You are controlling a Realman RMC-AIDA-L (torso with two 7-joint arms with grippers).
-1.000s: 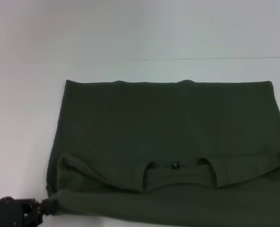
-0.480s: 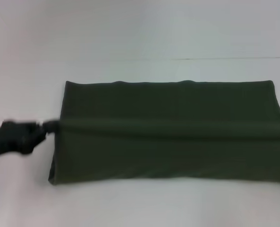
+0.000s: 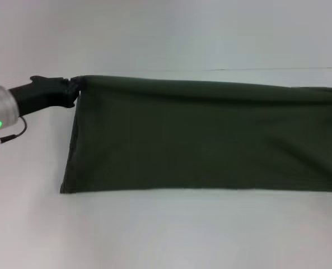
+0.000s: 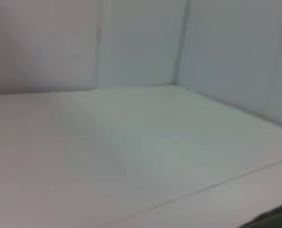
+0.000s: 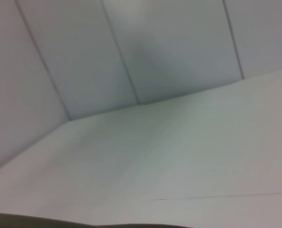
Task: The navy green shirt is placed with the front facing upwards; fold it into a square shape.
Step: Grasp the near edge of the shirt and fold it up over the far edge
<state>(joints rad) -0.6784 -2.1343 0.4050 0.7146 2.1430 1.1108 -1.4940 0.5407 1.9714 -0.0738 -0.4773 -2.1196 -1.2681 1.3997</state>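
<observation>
At the upper left of the head view, the left hand was clenched on the navy green shirt's corner above the white desk; the right hand was out of view.

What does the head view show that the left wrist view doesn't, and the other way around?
Only the head view shows the left gripper pinching the far left corner of the navy green shirt, with the cloth spread as a wide folded band across the white table. Of the two views, only the left wrist view shows the corner where two walls meet behind the table. Both show the white tabletop and some dark shirt fabric, just a sliver in the wrist view.
</observation>
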